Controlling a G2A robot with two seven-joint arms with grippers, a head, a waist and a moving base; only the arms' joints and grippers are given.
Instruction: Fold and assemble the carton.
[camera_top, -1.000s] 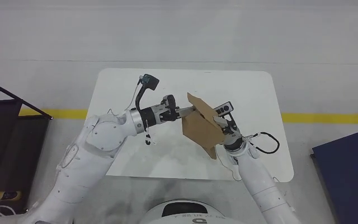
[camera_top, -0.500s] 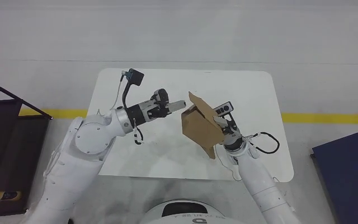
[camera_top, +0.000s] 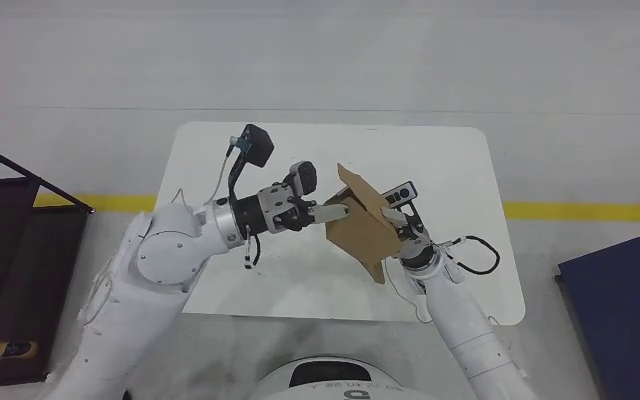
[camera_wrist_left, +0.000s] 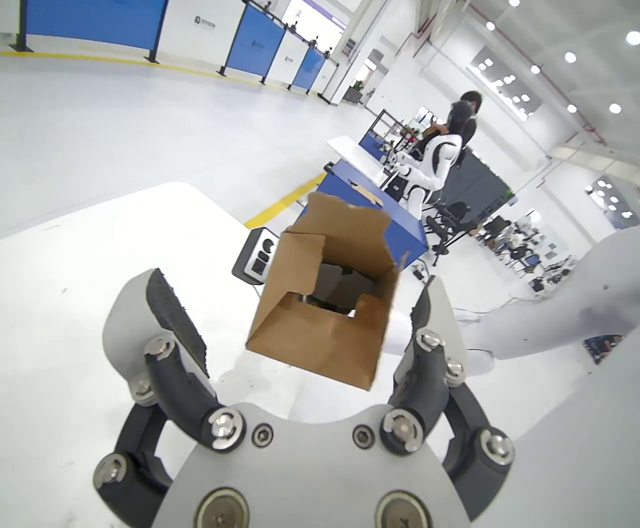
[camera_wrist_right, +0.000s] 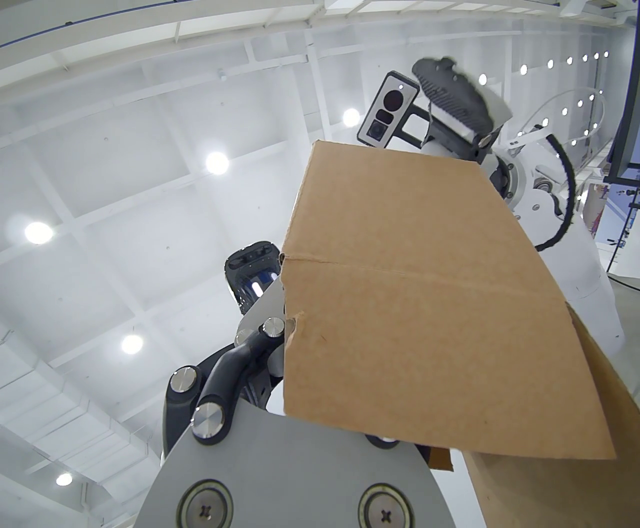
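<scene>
Currently, the brown cardboard carton (camera_top: 362, 228) is held aloft over the white rounded table (camera_top: 440, 160), slightly toward 4 o'clock from its middle. It is clamped at its 3 o'clock side by the right gripper (camera_top: 403, 222). The left gripper (camera_top: 335, 211) is placed close at the carton's 9 o'clock edge, jaws spread wide, nothing grasped. The carton's open end is turned toward it. Dark shapes are seen inside, too unclear to be named.
</scene>
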